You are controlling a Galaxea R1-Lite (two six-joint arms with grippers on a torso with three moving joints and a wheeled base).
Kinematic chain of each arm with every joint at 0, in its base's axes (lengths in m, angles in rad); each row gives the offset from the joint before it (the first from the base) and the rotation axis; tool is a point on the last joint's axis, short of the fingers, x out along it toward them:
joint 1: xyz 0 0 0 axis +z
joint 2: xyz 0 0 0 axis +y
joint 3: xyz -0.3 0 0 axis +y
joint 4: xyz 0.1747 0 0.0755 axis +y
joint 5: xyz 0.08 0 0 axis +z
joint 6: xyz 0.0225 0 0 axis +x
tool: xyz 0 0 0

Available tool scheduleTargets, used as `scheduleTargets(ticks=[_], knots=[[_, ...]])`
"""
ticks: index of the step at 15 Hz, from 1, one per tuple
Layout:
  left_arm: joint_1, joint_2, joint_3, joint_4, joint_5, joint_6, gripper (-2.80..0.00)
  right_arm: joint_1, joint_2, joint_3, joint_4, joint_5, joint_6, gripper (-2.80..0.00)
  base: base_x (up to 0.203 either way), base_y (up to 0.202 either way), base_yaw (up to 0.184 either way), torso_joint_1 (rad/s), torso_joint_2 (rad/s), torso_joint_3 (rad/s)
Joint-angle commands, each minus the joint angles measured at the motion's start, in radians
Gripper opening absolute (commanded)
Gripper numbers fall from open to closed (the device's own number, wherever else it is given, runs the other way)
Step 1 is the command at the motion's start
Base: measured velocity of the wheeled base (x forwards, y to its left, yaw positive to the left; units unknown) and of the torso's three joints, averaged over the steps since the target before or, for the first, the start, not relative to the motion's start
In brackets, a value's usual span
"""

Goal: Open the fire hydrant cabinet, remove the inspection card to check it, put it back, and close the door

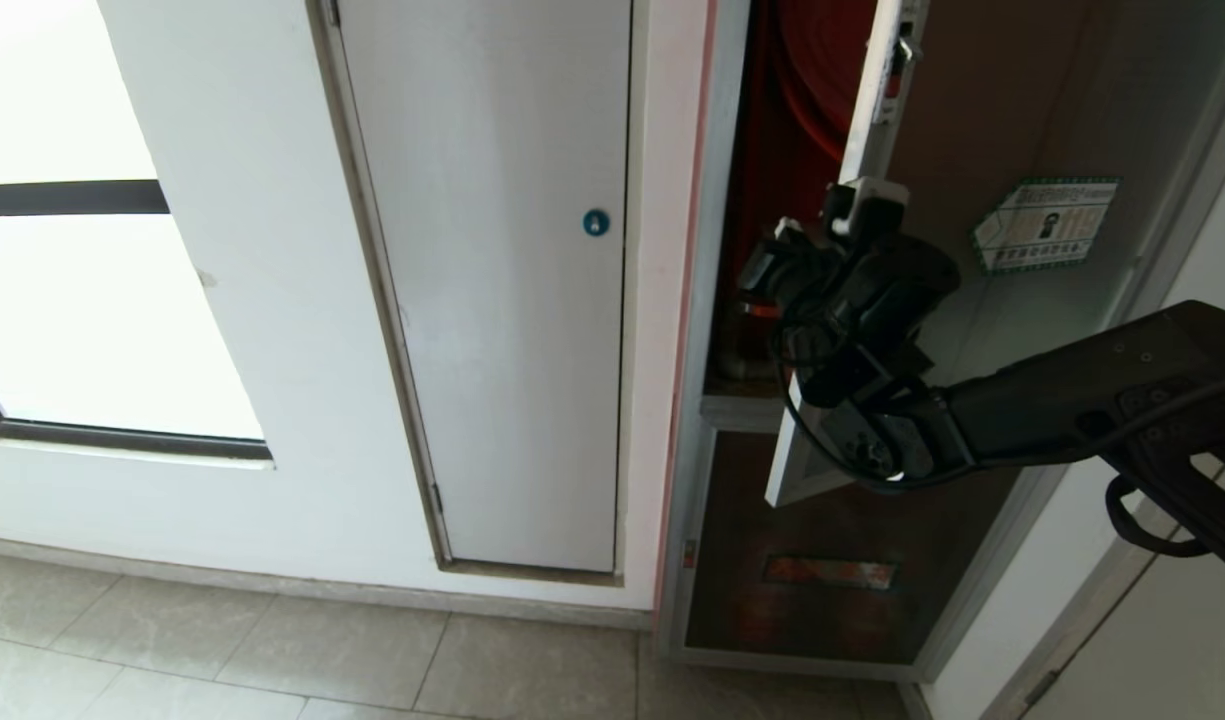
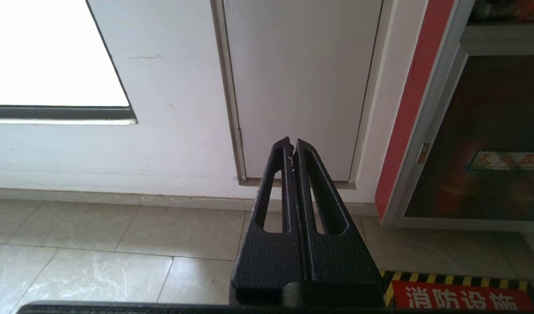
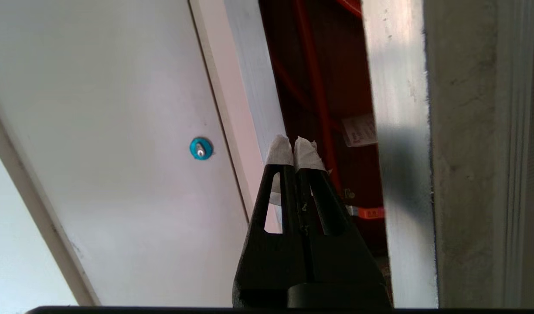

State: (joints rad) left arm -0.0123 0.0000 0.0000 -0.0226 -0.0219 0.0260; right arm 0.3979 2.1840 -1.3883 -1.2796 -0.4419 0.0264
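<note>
The fire hydrant cabinet (image 1: 720,250) stands at the right, and its red interior (image 1: 787,130) shows through a gap. The door (image 1: 1022,120), dark glass in a silver frame with a green-bordered sticker (image 1: 1047,225), hangs partly open towards me. My right gripper (image 1: 767,268) sits at that gap, between the cabinet frame (image 3: 253,87) and the door's edge (image 3: 397,131). It (image 3: 294,150) is shut, white-taped tips together, holding nothing. Beyond the tips, inside the cabinet, hangs the inspection card (image 3: 359,130), white with red print and half hidden by the door edge. My left gripper (image 2: 291,146) is shut and parked low, out of the head view.
A plain white door (image 1: 502,300) with a small blue lock (image 1: 596,222) is left of the cabinet. Below the open door is a shorter dark glass panel with a red label (image 1: 830,572). A bright window (image 1: 92,250) lies far left. A red floor marking (image 2: 458,296) fronts the cabinet.
</note>
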Motion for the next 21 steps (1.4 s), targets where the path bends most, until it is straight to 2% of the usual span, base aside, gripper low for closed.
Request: scheduleTargets(ticks=[1,5,13,21], knots=[[0.0,0.002,0.014,0.0,0.0,0.0,-2.8,-0.008,0.012,-0.02,-0.008,-0.015,0.0,-2.8,0.0,0.0,0.0,0.0,0.0,0.0],[0.0,0.002,0.014,0.0,0.0,0.0,-2.8,-0.042,0.016,-0.018,-0.006,-0.018,0.0,-2.8,0.0,0.0,0.0,0.0,0.0,0.0],[0.0,0.002,0.014,0.0,-0.001,0.0,-2.8,-0.059,0.006,-0.001,-0.021,-0.021,0.001,-2.8,0.0,0.0,0.0,0.0,0.0,0.0],[0.0,0.002,0.014,0.0,0.0,0.0,-2.8,-0.06,-0.106,0.202,-0.105,-0.021,0.001,-2.8,0.0,0.0,0.0,0.0,0.0,0.0]])
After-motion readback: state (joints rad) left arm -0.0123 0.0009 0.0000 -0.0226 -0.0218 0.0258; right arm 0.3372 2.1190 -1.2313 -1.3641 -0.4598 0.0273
